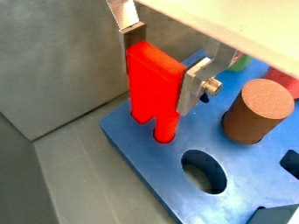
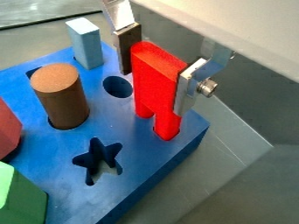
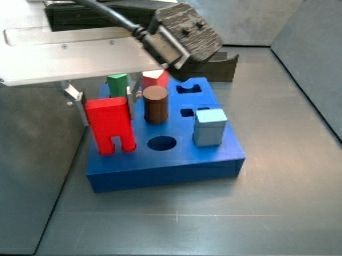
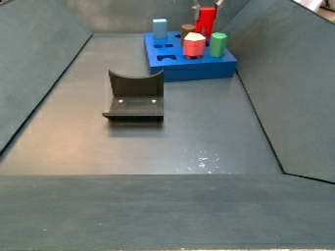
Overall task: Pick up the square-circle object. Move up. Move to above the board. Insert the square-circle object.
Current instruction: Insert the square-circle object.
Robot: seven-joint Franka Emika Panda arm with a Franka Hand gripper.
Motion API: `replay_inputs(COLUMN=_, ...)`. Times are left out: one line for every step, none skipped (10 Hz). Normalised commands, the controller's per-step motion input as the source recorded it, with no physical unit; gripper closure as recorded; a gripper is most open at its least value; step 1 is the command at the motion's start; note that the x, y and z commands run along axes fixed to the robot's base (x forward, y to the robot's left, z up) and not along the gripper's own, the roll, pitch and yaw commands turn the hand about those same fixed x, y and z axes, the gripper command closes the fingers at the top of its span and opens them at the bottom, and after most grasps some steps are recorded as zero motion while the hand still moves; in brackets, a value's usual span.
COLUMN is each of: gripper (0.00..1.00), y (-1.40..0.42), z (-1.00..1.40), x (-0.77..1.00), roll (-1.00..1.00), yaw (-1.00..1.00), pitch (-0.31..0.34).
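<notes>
Tool [image 1: 167, 66] clamped on square-circle object [image 1: 152, 87] upright w/ legs at board [image 1: 152, 162] corner.

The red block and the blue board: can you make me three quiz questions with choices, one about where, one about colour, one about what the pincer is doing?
1. Where is the red block?
A. on the floor
B. at a corner of the blue board
C. on the dark bracket

2. What colour is the round peg standing beside the round hole?
A. brown
B. yellow
C. white

3. What is the pincer doing?
A. open, far away
B. holding the brown peg
C. shut on the red block

Answers: 1 B, both side views show it standing at the board's corner. 2 A, both wrist views show brown. 3 C, its silver fingers press both sides.
</notes>
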Motion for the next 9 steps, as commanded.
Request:
replay_inputs(gripper=1.00, y=0.00, z=-0.26, x=-0.03, roll=0.22, yaw=0.25, pitch=-0.114)
replay_inputs(gripper=1.00, y=-0.18, z=-0.17, x=0.00, roll=0.25, yaw=0.07, pitch=-0.026)
replay_inputs(gripper=1.00, y=-0.26, z=-0.31, x=-0.04, roll=0.31, yaw=0.03, pitch=-0.123)
replay_inputs(gripper=1.00, y=-0.27, z=-0.41, x=-0.03, roll=0.33, yaw=0.00, pitch=-0.149)
replay_inputs(gripper=1.00, y=-0.28, z=-0.53, x=0.00, roll=0.26, yaw=0.00, pitch=-0.159)
replay_inputs(gripper=1.00, y=-0.25, z=-0.71, x=0.00, roll=0.12, yaw=0.00, pitch=-0.217)
replay_inputs(gripper=1.00, y=-0.16, z=-0.79, x=0.00, roll=0.00, yaw=-0.08, pitch=-0.249)
replay_inputs(gripper=1.00, y=-0.25, z=-0.74, x=0.01, roll=-0.04, yaw=-0.66, pitch=-0.167)
replay_inputs(gripper=1.00, y=-0.07, z=-0.60, x=0.00, roll=0.00, yaw=-0.95, pitch=-0.096)
